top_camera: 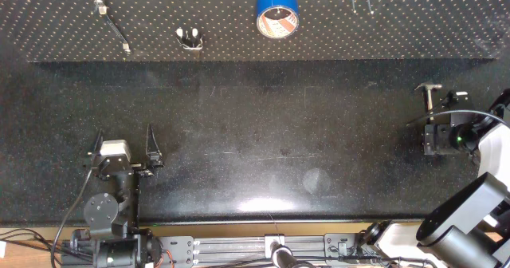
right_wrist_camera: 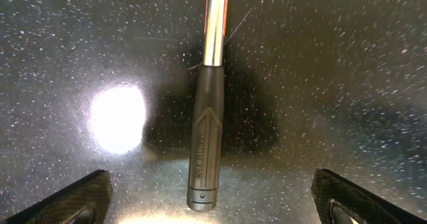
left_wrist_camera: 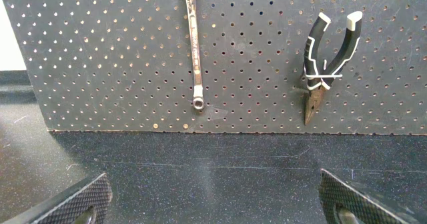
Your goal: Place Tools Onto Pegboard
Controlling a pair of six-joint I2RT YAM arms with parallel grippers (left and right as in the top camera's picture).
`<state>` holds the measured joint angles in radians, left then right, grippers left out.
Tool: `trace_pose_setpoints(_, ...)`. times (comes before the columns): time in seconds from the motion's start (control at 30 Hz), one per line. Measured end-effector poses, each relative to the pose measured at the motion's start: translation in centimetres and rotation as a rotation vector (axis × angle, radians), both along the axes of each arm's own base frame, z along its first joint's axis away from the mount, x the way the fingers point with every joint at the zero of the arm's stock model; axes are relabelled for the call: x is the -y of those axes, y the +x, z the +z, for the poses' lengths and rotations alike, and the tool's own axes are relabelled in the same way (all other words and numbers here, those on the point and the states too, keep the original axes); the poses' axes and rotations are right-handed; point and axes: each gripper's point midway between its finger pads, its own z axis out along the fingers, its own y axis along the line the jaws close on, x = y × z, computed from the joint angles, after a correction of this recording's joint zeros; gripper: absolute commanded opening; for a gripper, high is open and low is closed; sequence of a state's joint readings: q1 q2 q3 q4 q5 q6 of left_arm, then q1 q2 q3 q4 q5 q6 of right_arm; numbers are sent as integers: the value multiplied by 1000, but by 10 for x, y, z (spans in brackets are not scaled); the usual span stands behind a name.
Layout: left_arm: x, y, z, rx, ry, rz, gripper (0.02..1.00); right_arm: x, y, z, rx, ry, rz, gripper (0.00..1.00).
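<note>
**Right gripper [right_wrist_camera: 212,201] spread wide around the hammer's grip, left gripper [left_wrist_camera: 213,201] open with nothing in it**

Standing by the bench, I see the right gripper low over the table [top_camera: 279,132] at its right side. Its two fingers [right_wrist_camera: 73,197] are as far apart as they go. The hammer [right_wrist_camera: 205,137] lies flat on the dark speckled surface between them. The black rubber grip runs up the middle of the gap and neither finger touches it. Past the grip, the bright steel shaft carries on away from the wrist. From above, the hammer's head points toward the pegboard [top_camera: 446,29] and the handle runs back toward the right arm. The tool lies on the table, short of the board's lower edge.

The left gripper sits over the left part of the table, well back from the board. It faces the board with its fingers parted wide and holds nothing.

The pegboard stands upright along the far edge of the table. A wrench [left_wrist_camera: 194,51] hangs on it from its top end, toward the left. Just right of it hang pliers [left_wrist_camera: 325,57], nose down and handles up. Farther right along the board is a blue tape roll [top_camera: 277,14], then a small wire hook [top_camera: 360,3].
</note>
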<state>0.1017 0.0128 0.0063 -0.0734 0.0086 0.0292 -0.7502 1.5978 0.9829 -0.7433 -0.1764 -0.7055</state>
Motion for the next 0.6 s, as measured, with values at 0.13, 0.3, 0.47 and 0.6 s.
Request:
trace_pose_setpoints(0.13, 0, 0, 0, 0, 0, 0, 996, -3, 2, -2, -8, 7, -13, 976)
trace_pose_setpoints(0.3, 0, 0, 0, 0, 0, 0, 996, -14, 10, -2, -15, 5, 6, 976)
trace_pose_setpoints(0.47, 0, 0, 0, 0, 0, 0, 996, -13, 13, -13, -48, -19, 20, 976)
trace_pose_setpoints(0.6, 0, 0, 0, 0, 0, 0, 996, -12, 10, -19, -75, -18, 12, 976)
